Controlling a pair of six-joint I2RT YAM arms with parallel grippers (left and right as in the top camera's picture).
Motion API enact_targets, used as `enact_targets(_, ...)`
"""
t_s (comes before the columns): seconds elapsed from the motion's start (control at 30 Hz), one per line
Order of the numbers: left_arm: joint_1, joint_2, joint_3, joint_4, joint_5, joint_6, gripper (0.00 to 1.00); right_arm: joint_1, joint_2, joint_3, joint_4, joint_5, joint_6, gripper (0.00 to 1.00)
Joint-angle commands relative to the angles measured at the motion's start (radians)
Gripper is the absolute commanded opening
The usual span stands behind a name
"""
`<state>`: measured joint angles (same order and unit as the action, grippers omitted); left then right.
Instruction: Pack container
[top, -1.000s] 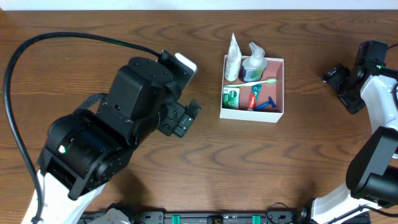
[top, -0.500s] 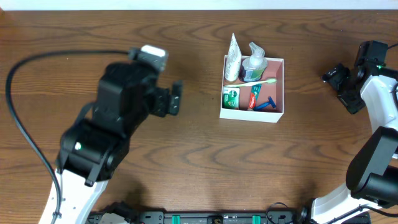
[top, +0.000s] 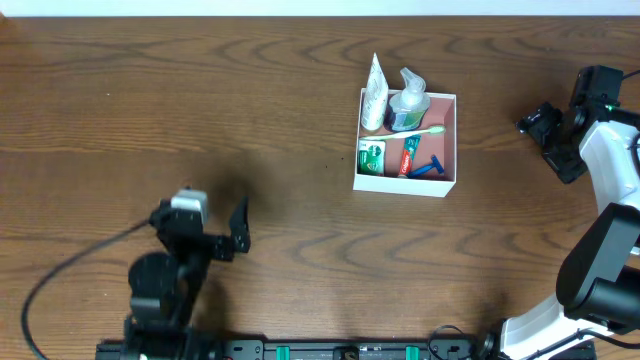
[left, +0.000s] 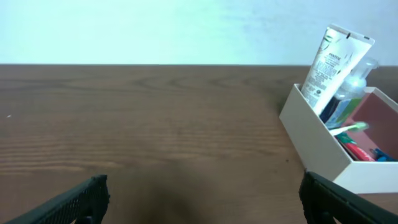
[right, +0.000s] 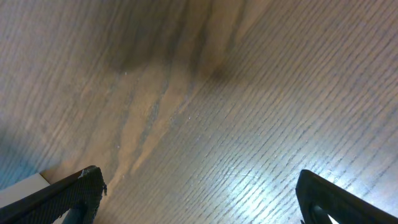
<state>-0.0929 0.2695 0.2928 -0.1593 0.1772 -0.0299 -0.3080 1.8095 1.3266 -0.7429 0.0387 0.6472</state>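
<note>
Left gripper is hanging wide open and empty, well off the container's near-left, facing the table's far edge. Right gripper is also gaping, holding nothing, hovering right of the container. Container is sitting on the table, holding tube, bottle, toothbrush, razor.

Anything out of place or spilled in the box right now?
Nothing spilled or damaged. The white tube and the clear bottle lean at the far end of the container, poking above its rim; the rest lies inside.
</note>
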Motion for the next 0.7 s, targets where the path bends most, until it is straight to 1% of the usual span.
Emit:
enact_targets(0.0, 0.029, -0.113, -0.069, 0.022, 0.013, -0.008, 0.98, 0.000, 0.005, 0.000, -0.001, 0.010, 0.014, 0.99)
enact_targets(0.1, 0.051, -0.170, -0.118, 0.045, 0.014, -0.008, 0.98, 0.000, 0.005, 0.000, -0.001, 0.010, 0.014, 0.99)
enact_targets(0.67, 0.051, -0.170, -0.118, 0.045, 0.014, -0.008, 0.98, 0.000, 0.005, 0.000, -0.001, 0.010, 0.014, 0.99)
